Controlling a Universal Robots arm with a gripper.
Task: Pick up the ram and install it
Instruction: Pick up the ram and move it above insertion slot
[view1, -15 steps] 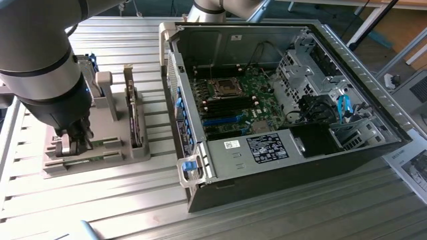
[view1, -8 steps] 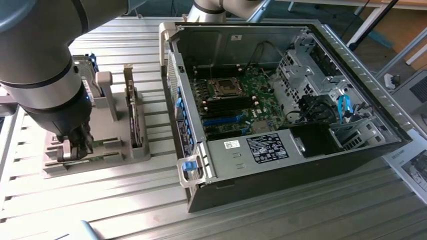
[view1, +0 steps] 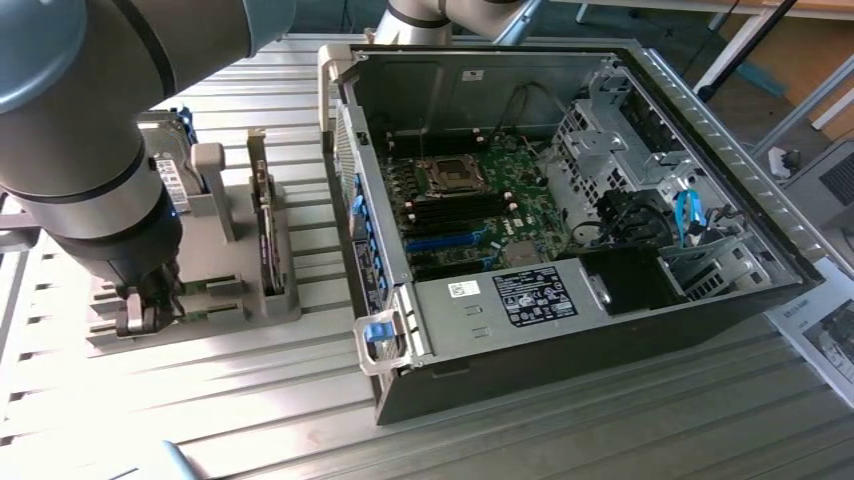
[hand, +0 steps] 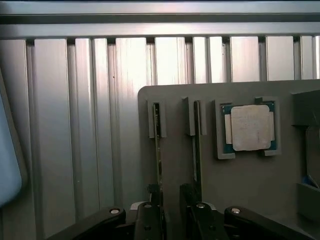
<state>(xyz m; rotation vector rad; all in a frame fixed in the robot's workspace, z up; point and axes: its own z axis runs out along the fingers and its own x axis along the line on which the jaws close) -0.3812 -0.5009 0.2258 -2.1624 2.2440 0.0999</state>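
Note:
Two alike green ram sticks stand on edge in slots of a grey holder (hand: 240, 200): one ram stick (hand: 158, 150) and a second ram stick (hand: 196, 150) beside it. My gripper (hand: 171, 200) is open and holds nothing. It hangs just above the middle part of the sticks, with one finger by each stick and bare holder showing in the gap between them. In the exterior view the gripper (view1: 147, 310) is low over the holder (view1: 214, 325) at that view's left.
A square silver processor (hand: 250, 127) lies in a recess of the holder beside the sticks. A brownish card (view1: 271, 230) stands on edge on the holder. The open computer case (view1: 561, 300) with its motherboard (view1: 467, 200) lies at the exterior view's right on the ribbed metal table (view1: 200, 400).

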